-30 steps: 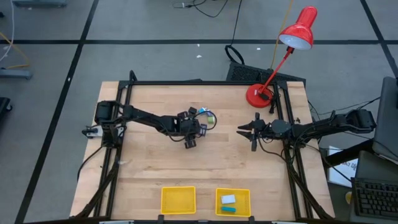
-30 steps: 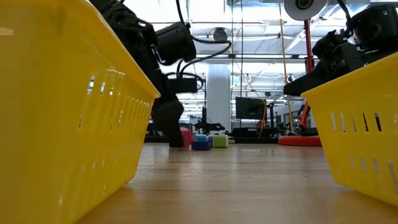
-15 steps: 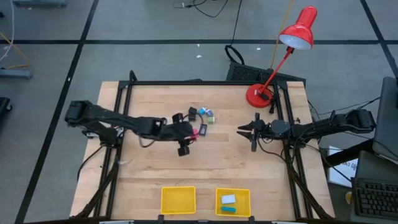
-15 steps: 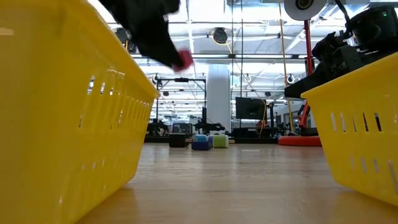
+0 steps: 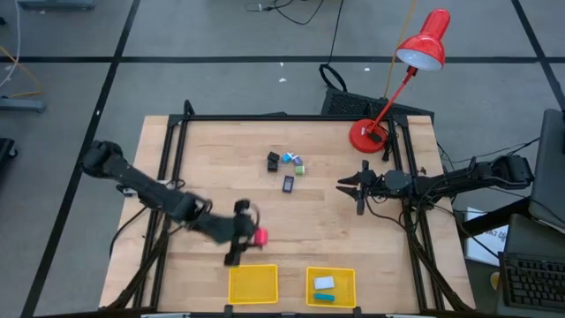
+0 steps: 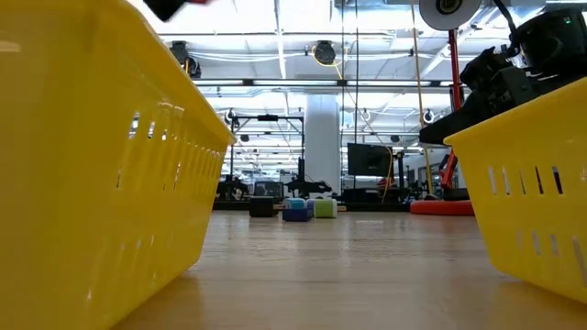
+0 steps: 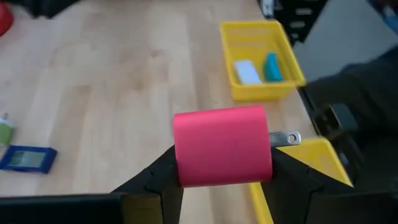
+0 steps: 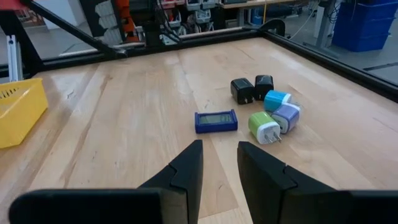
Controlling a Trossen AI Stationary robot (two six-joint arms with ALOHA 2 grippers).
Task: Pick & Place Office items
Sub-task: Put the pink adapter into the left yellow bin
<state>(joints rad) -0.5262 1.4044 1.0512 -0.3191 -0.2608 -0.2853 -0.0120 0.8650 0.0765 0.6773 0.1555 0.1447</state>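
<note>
My left gripper (image 5: 250,235) hangs above the table near its front edge, just beyond the left yellow tray (image 5: 252,284), shut on a pink-red charger block (image 7: 222,146). The other office items (image 5: 287,163) lie in a small cluster at the table's far middle: black, light blue, green and purple blocks (image 8: 267,109), with a flat blue item (image 8: 216,121) on the wood beside them. My right gripper (image 5: 353,185) waits at the right side, level, its fingers (image 8: 189,165) a narrow gap apart with nothing between them. My left gripper pinches the pink-red block by its two opposite sides (image 7: 181,169) between its two fingers (image 7: 163,174). The fingers slant down toward the table's right side. The block is lifted clear of the table, and its metal prongs (image 7: 283,137) stick out sideways past one finger.
The right yellow tray (image 5: 331,286) holds a white item (image 7: 247,71) and a teal one (image 7: 272,66). A red desk lamp (image 5: 371,132) stands at the far right corner. A black frame rails the table's left, far and right sides.
My left gripper has lifted the pink-red block off the table at the cluster and carried it up and toward the near edge and leftward, to just beyond the left yellow tray, tipping less steeply downward. The other items stayed in place.
</note>
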